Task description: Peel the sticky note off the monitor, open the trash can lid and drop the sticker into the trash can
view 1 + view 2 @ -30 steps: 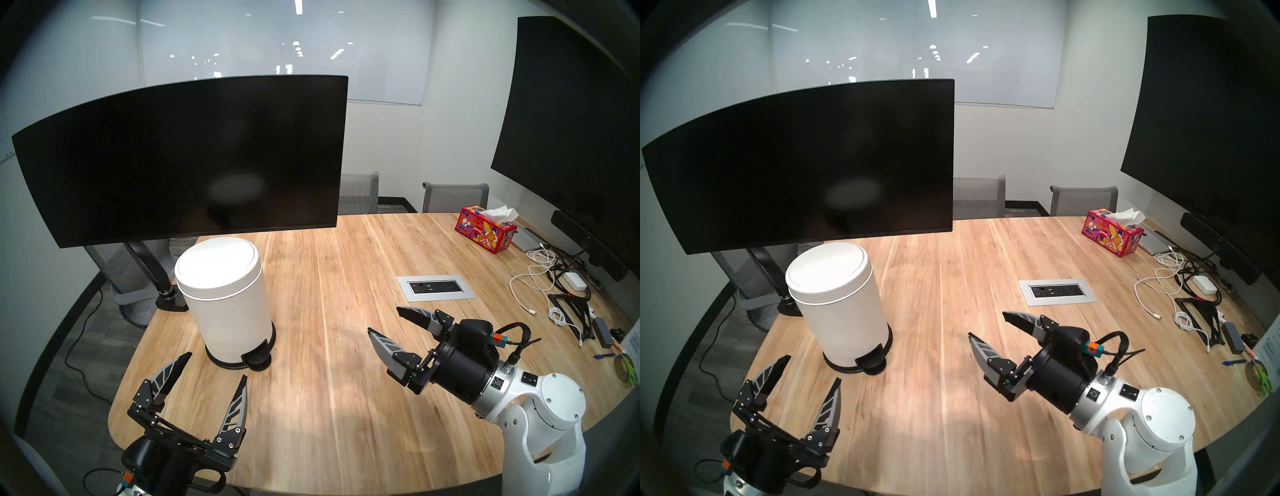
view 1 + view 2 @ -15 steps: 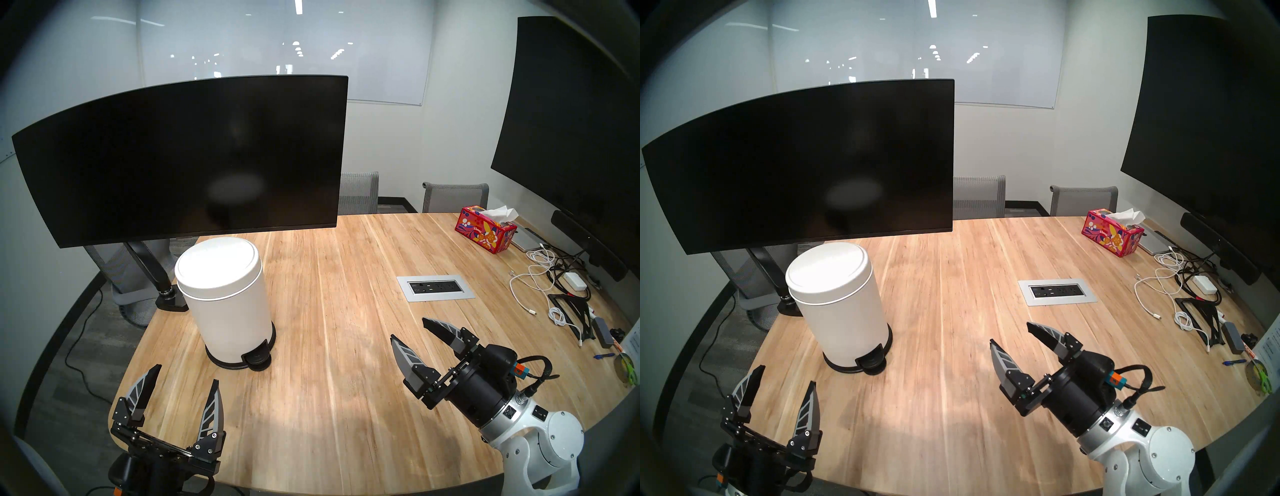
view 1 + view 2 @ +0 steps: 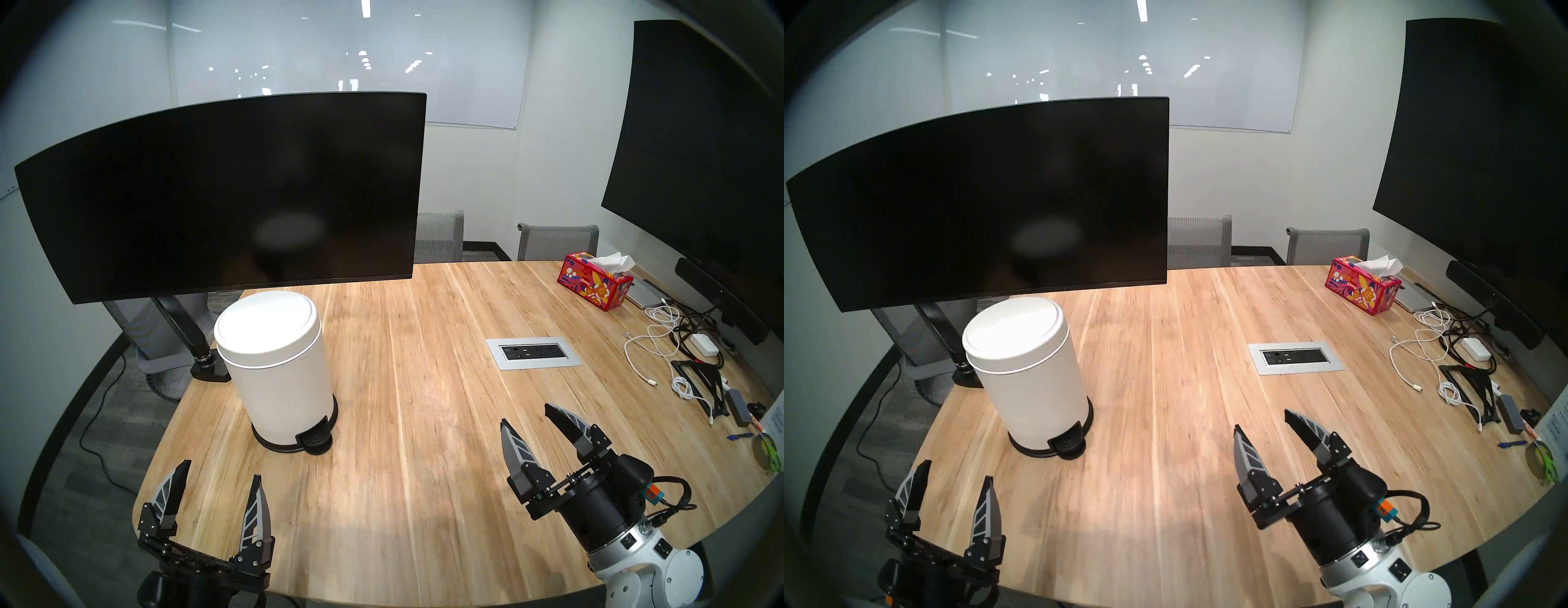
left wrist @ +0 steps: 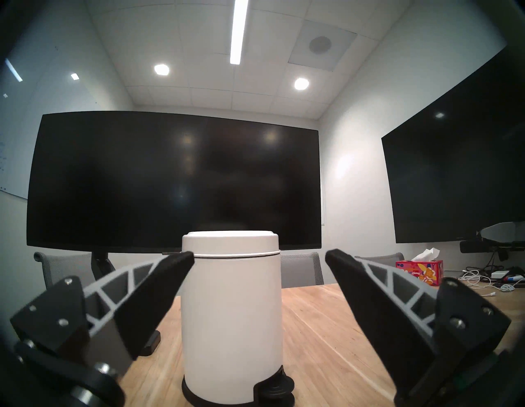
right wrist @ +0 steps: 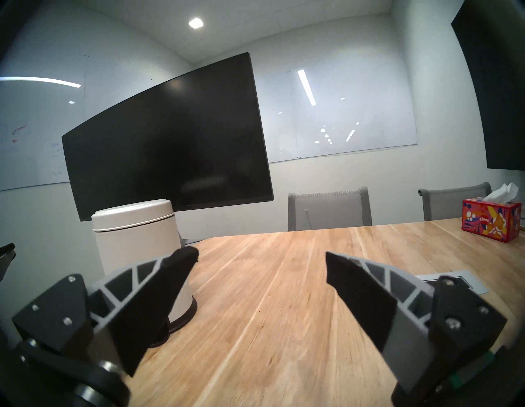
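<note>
Arms pulled back toward table edge | left gripper [image 3: 220,469], right gripper [image 3: 528,414] fingers spread, empty | trash can lid [image 3: 266,327] closed

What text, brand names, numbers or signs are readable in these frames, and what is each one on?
"Kleenex": white script on the side of the red flowered tissue box, small but legible in the right wrist view.
Paper sheet at the table's right edge: printed lines, too small to read.
Whiteboard on the left wall: faint red and blue scribbles, not readable.
Monitor, trash can: no markings seen.
</note>
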Controlling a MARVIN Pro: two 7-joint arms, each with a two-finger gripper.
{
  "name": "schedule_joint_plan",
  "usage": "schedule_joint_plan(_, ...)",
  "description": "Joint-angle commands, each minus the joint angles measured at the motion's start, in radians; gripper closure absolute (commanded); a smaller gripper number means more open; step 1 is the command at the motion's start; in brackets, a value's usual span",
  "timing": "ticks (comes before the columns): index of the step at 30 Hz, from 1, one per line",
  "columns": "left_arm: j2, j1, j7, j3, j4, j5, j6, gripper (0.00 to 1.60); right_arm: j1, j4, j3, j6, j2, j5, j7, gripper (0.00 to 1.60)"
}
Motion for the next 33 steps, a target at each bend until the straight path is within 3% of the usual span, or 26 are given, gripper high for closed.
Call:
schedule_joint_plan(1, 0.024, 0.004, -0.038, 0.004, -0.013, -0.035, -0.014, 0.0, -0.07, -0.02, -0.018, -0.118, -0.073, 0.018, 0.03, 0.0)
schedule_joint_plan(13, 0.022, 0.002, -0.116, -0.005, -0.006, -0.103, -0.014, 0.0, -0.118, -0.02, -0.052, -0.315, -0.093, 0.035, 0.038, 0.0)
schedule_joint_plan(33, -0.034, -0.013, -0.251, -0.034, 0.007, -0.192, -0.014, 0.0, -0.133, -0.013, -0.071, -0.364, -0.092, 0.031, 0.024, 0.0)
